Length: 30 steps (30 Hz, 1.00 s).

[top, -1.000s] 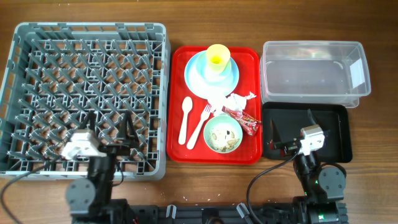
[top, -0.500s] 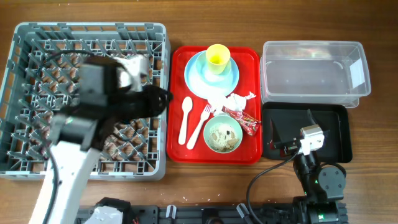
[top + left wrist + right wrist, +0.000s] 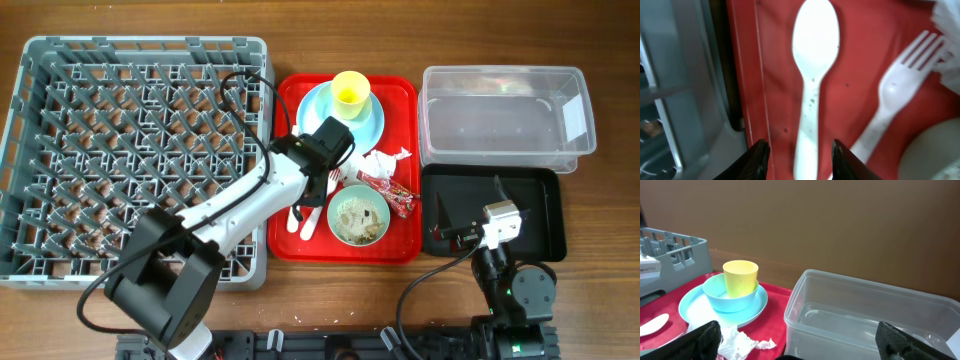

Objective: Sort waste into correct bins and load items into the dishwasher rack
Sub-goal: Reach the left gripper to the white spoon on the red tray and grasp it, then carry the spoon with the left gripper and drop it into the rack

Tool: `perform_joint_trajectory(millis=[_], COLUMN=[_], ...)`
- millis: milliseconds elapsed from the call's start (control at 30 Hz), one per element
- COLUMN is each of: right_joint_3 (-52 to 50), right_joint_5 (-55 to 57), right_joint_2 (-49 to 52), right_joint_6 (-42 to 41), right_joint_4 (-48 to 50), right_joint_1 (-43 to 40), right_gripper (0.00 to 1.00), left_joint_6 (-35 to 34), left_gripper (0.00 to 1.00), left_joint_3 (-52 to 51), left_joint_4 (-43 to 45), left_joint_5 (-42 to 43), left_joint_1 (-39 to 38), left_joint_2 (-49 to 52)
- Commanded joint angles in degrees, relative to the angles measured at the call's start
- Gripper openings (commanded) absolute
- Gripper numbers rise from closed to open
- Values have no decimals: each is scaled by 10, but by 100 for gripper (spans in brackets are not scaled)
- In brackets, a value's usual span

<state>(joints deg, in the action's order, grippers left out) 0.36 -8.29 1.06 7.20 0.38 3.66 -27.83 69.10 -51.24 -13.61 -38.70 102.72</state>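
Jaws parted, the left gripper (image 3: 799,161) straddles the handle of the cream plastic spoon (image 3: 812,75) on the flat red tray (image 3: 775,100), with the cream plastic fork (image 3: 890,95) at its three o'clock. A clean pick likely needs a straight descent, centred on the handle.

The spoon (image 3: 813,65) runs off the bottom edge, and the fork (image 3: 892,92) is blurred.
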Motion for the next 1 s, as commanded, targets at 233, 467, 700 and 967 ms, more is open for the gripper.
perform_joint_trajectory(millis=[233, 467, 700, 967], right_joint_3=[0, 0, 0, 0], right_joint_5=[4, 4, 4, 4], right_joint_2=[-3, -3, -3, -3], right_joint_6=[3, 3, 3, 3], right_joint_4=[2, 2, 2, 2], right_joint_1=[1, 1, 1, 1], right_gripper=[100, 100, 100, 100], left_joint_6=[-10, -10, -10, -8], left_gripper=[39, 39, 4, 4], left_joint_3=[1, -70, -84, 4], left_joint_4=[37, 131, 155, 91], left_joint_5=[7, -3, -3, -12], left_joint_1=[-2, 0, -1, 5], left_joint_2=[49, 58, 54, -151])
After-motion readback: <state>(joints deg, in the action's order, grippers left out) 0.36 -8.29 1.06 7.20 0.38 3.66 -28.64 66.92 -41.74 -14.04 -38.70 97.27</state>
